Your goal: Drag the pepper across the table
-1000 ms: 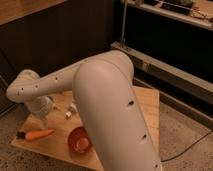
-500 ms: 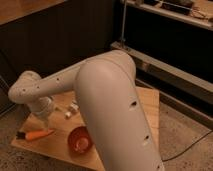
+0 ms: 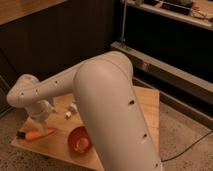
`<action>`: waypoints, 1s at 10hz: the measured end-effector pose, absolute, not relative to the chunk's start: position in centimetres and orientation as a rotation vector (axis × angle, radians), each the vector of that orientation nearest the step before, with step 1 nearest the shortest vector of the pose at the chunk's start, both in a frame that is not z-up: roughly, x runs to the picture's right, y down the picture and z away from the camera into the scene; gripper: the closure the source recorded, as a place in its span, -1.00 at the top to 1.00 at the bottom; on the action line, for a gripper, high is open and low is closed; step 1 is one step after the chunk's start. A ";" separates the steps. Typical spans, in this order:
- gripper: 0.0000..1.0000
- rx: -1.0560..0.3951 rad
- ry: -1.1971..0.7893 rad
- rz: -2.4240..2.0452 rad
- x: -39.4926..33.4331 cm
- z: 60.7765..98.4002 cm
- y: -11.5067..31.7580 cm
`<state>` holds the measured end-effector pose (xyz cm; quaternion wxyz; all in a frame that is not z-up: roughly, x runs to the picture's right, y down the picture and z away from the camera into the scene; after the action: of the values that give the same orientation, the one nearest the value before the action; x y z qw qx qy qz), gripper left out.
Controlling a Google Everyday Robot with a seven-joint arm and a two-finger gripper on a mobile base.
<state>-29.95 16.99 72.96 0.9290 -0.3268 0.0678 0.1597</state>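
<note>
Your arm (image 3: pixel 107 105) fills most of the view. It runs from the lower right up and over to the left, where it bends down toward the near-left corner of the table (image 3: pixel 149 106). The gripper (image 3: pixel 42 122) hangs at its end, low over the pale plank top and just above the pepper (image 3: pixel 39 134). You cannot tell from here whether the gripper is open or closed, or whether it touches the pepper.

The pepper lies flat on the table close to the left front edge and roughly along it. Its dark stem end points left toward the corner, and its orange tapered tip points right toward the bowl (image 3: pixel 80 142). The bowl is round and reddish. It stands upright on the table just right of the pepper's tip, apart from it, and your arm partly covers it.

Two small pale objects (image 3: pixel 68 114) sit on the table behind the bowl, to the right of the gripper; what they are is not clear. Behind the table is a dark wall (image 3: pixel 65 45). To the right, a dark metal rack (image 3: pixel 165 65) stands on a speckled floor (image 3: pixel 187 132).
</note>
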 end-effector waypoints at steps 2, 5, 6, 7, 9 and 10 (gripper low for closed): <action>0.41 -0.683 0.127 0.290 -30.7 73.7 18.0; 0.41 -0.718 0.104 0.230 -32.7 74.9 19.6; 0.41 -0.728 0.098 0.210 -33.2 75.3 20.0; 0.41 -0.736 0.093 0.190 -33.7 75.7 20.4; 0.41 -0.746 0.082 0.158 -34.6 76.1 20.9; 0.41 -0.752 0.075 0.137 -35.1 76.3 21.2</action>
<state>-35.10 21.24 76.29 0.9272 -0.3668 0.0366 0.0669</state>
